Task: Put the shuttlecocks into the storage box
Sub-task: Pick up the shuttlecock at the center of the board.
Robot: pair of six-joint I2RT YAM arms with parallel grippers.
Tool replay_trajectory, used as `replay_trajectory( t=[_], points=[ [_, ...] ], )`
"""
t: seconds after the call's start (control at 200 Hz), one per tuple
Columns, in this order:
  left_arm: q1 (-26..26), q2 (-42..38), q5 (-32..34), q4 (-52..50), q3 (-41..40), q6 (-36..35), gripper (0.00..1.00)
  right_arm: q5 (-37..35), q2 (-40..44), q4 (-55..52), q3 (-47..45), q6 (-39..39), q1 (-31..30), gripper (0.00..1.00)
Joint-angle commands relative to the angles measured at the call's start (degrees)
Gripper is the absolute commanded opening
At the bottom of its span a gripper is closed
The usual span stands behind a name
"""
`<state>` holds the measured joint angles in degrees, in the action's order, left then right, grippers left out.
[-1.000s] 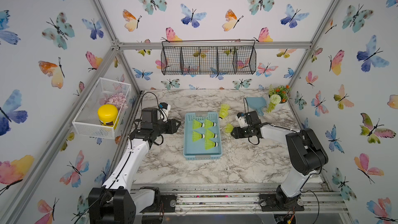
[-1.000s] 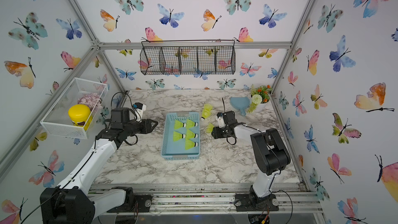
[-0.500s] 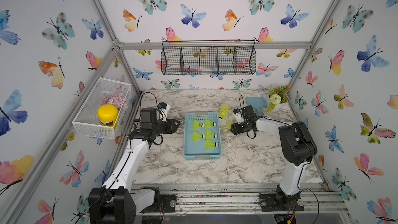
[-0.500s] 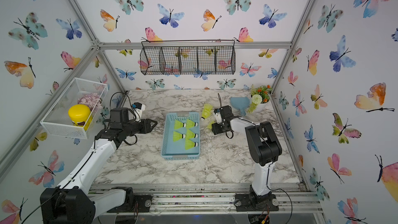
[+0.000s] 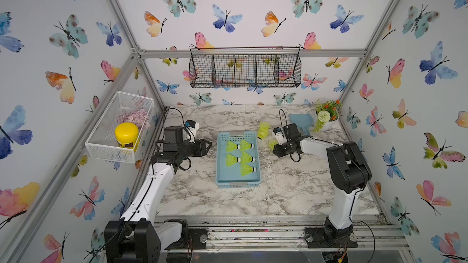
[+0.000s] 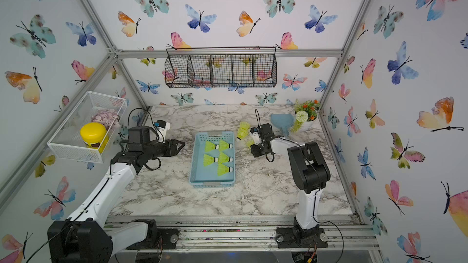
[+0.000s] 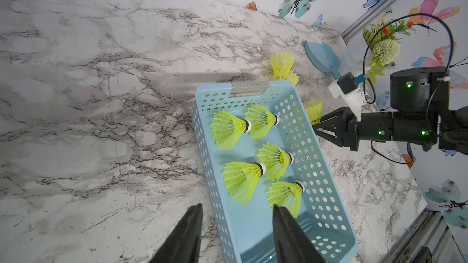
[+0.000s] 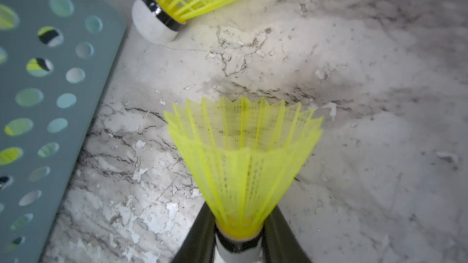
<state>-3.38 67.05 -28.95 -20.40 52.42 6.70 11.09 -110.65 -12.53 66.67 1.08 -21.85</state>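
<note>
Storage box [image 5: 233, 177]: light blue with perforated walls, standing at the middle of the tabletop [image 5: 278, 193]. Contents: five shuttlecocks [image 5: 232, 146], neon yellow-green. They lie on their sides across the far and middle parts of the box, white tips toward my right arm's side. Nested pair [image 5: 263, 130]: two more shuttlecocks, one pushed into the other, lying on the tabletop just outside the box's far right corner. My right tool [image 8: 239, 223]: closed on the held shuttlecock [image 8: 243, 153], one finger against each side of its white tip and black band, the skirt fanning away from me. It sits outside the box, just beside the right wall. I cannot tell whether its skirt touches the tabletop. My left tool [image 7: 236, 207]: jaws parted, nothing between them. In both top views it hangs to the left of the box, apart from it. Blue scoop [image 5: 300, 120] and artificial plant [image 5: 326, 112]: near the far right corner of the tabletop. White mesh basket [image 5: 109, 148]: on the left wall, holding a yellow-lidded jar [image 5: 126, 134]. Black wire basket [image 5: 244, 70]: on the back wall.
</note>
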Motion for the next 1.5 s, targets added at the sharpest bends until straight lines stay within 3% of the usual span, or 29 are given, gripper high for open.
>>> replay_trajectory(
  t=[0.0,0.3,0.501,0.711,0.951,1.316,1.492],
  points=[
    [0.7,0.5,-2.7,0.9,-0.2,0.3,0.5,-0.8,1.6,-1.0,-1.9,-0.3,-0.3,0.23],
    [-0.9,1.1,-9.4,2.1,0.3,-1.1,0.49,1.4,9.5,-0.9,-4.8,-0.4,-0.3,0.21],
    [-10.6,1.7,-7.1,-0.5,4.9,-5.4,0.5,7.6,17.6,-1.4,-7.9,-0.7,-0.9,0.23],
    [-24.4,5.4,-1.0,-1.2,10.8,-10.0,0.5,13.1,24.4,-3.8,-8.6,0.0,-2.9,0.24],
    [-33.2,12.6,-0.2,-2.0,19.0,-14.5,0.51,16.9,28.9,-5.0,-10.0,1.7,-5.6,0.26],
    [-35.6,20.1,-1.0,-3.5,26.5,-19.1,0.52,21.0,30.9,-7.1,-10.0,2.0,-7.9,0.28],
    [-35.6,22.7,-1.2,-4.2,27.5,-19.3,0.57,20.8,31.7,-7.3,-10.1,1.8,-8.2,0.28]
  ],
)
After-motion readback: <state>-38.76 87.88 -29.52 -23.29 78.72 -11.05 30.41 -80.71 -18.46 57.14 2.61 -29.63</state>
